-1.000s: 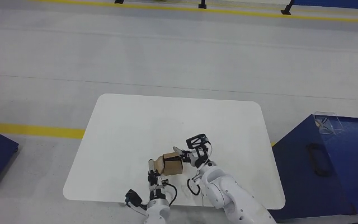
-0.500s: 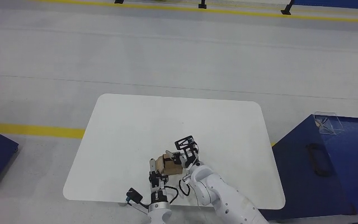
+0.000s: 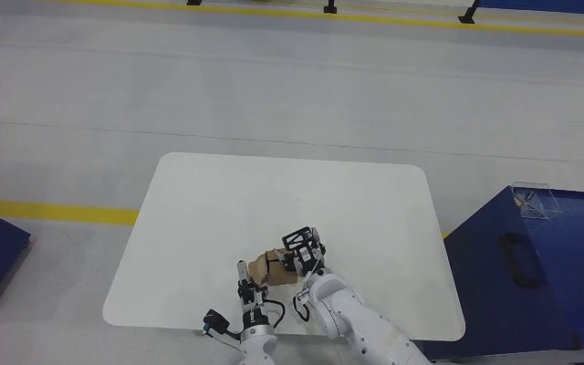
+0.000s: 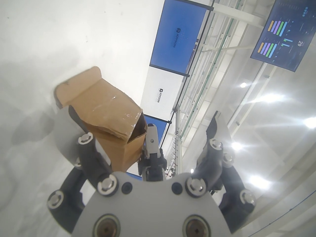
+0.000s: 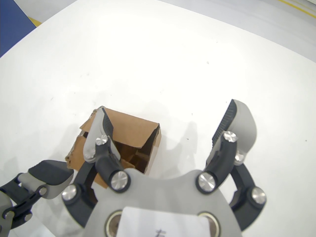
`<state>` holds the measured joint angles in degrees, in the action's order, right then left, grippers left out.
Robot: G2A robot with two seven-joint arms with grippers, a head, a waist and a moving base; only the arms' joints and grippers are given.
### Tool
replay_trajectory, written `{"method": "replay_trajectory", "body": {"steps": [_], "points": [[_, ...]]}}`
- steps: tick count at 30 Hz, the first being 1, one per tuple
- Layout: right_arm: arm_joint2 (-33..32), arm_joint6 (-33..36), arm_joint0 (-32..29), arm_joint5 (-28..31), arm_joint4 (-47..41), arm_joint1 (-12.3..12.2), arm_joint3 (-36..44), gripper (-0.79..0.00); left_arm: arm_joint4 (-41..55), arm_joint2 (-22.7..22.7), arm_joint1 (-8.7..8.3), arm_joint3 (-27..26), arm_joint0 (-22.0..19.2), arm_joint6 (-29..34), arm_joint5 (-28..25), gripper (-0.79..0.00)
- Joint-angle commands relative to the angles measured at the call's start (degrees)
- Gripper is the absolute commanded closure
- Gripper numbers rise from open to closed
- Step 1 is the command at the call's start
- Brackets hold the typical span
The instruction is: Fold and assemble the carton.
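Observation:
A small brown carton point(image 3: 271, 265) stands on the white table point(image 3: 228, 201) near its front edge, partly folded with its top open. In the right wrist view the carton point(image 5: 133, 129) shows its hollow inside. My right gripper point(image 5: 167, 119) hangs open above it, one finger point(image 5: 101, 122) over the carton's edge, the other out over bare table. My left gripper point(image 4: 140, 127) is open too, at the carton's point(image 4: 103, 109) left side, with one finger point(image 4: 66, 124) against its wall. Seen from above, the left gripper point(image 3: 243, 274) and right gripper point(image 3: 301, 245) flank the carton.
A blue cabinet point(image 3: 520, 265) stands off the table's right side, with a clear container point(image 3: 534, 196) on it. The table's far half and left side are bare white surface. A yellow floor line point(image 3: 64, 214) runs past the left.
My right gripper has swung left from beside the carton to over its open top. The left gripper and the carton have shifted slightly left.

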<state>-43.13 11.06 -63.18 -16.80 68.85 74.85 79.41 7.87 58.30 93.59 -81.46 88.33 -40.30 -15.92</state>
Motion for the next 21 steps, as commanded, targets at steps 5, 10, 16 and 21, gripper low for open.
{"method": "replay_trajectory", "body": {"steps": [5, 10, 16, 21], "points": [[0.2, 0.4, 0.9, 0.2, 0.5, 0.9, -1.6, -0.785, 3.3, 0.1, 0.7, 1.4, -1.1, -0.3, -0.3, -0.785], [0.3, 0.9, 1.3, 0.9, 1.1, 1.6, -2.6, -0.785, 4.1, 1.0, 1.1, 2.6, -2.1, -1.0, -1.3, -0.785], [0.2, 1.2, 1.4, 1.4, 2.0, 2.2, -3.4, -0.785, 6.1, 1.9, 1.57, 4.0, -3.2, -0.5, -2.7, -0.785], [-0.3, 1.2, 1.3, 2.0, 2.4, 2.7, -3.8, -0.785, 7.0, 2.7, 1.83, 3.9, -3.1, 0.3, -6.4, -0.785]]}}
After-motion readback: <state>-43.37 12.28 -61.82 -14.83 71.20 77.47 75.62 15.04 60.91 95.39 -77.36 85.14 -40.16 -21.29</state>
